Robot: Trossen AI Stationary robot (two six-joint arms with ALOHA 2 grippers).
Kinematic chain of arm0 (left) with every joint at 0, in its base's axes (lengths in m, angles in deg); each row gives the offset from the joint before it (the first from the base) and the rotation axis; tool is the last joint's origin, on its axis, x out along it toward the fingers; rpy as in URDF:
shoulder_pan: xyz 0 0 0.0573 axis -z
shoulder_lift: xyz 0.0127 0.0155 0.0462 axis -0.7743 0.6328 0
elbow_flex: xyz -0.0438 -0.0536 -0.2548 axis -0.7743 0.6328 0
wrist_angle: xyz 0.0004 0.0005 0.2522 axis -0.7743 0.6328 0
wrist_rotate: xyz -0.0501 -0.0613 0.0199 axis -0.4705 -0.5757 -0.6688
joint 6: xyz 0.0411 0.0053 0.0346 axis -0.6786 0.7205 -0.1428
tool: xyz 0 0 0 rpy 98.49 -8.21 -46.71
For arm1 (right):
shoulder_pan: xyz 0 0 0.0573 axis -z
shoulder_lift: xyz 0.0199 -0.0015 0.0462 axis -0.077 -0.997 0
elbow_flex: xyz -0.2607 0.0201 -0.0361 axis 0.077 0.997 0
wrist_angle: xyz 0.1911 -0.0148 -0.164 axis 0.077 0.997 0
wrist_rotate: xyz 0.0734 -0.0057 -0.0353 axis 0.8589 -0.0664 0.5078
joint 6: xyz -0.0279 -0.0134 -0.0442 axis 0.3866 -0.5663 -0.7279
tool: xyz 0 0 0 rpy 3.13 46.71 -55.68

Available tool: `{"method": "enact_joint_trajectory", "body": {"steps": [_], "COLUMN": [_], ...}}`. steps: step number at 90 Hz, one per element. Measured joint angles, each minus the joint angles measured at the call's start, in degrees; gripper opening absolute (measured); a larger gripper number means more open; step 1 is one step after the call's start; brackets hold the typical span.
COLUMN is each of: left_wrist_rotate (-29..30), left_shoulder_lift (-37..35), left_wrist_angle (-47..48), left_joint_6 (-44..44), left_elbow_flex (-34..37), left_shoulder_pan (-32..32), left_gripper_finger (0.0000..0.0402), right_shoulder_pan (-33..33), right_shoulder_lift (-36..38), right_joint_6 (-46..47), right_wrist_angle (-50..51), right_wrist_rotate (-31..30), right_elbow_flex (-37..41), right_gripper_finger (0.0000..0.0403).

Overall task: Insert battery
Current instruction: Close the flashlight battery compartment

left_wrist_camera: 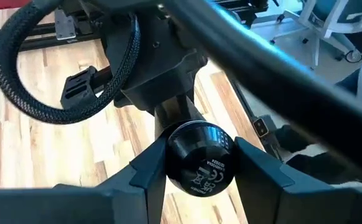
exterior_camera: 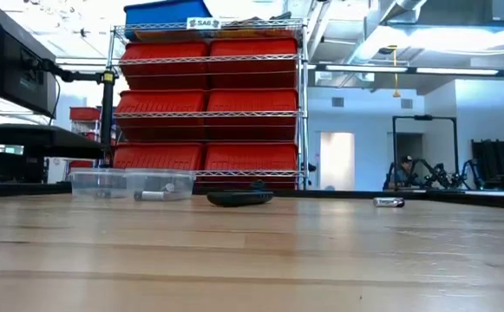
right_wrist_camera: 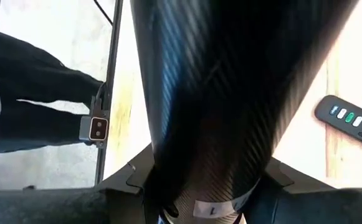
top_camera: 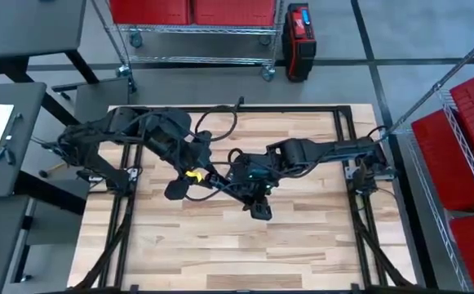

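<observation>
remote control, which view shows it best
The right wrist view: the remote control lies face up on the wood, buttons plain, partly cut off at the edge. The low view shows only its dark edge-on profile. High and left wrist views hide it.

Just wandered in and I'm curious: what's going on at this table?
A dark cylindrical object is being handled at this moment. The left arm and right arm are folded in close together over the middle of the table. The low view shows a dark remote, a clear container and a loose battery lying untouched.
</observation>
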Motion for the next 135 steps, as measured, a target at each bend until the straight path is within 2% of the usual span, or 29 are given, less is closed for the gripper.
{"method": "enact_joint_trajectory", "body": {"steps": [23, 38, 54, 135], "left_wrist_rotate": [3.11, 2.73, -0.23, -1.83], "left_shoulder_lift": [-1.53, -1.46, -0.7, 1.09], "left_wrist_angle": [0.01, -0.15, -0.3, 0.7], "left_joint_6": [0.78, 0.41, 0.7, 0.02], "left_elbow_flex": [0.0, 0.0, 0.0, 0.11], "left_shoulder_pan": [-0.19, -0.37, -0.11, 0.37], "left_gripper_finger": [0.013, 0.013, 0.013, 0.013], "right_shoulder_pan": [-0.56, -0.5, -0.13, -0.09], "right_shoulder_lift": [0.04, 0.04, 0.04, 0.02], "right_joint_6": [0.16, 0.21, 0.21, -0.1], "right_wrist_angle": [0.26, 0.36, 0.55, -0.23], "right_wrist_rotate": [0.11, 0.13, 0.13, 0.47], "right_elbow_flex": [-0.09, -0.09, -0.09, 0.13], "right_gripper_finger": [0.0139, 0.0139, 0.0139, 0.0139]}}
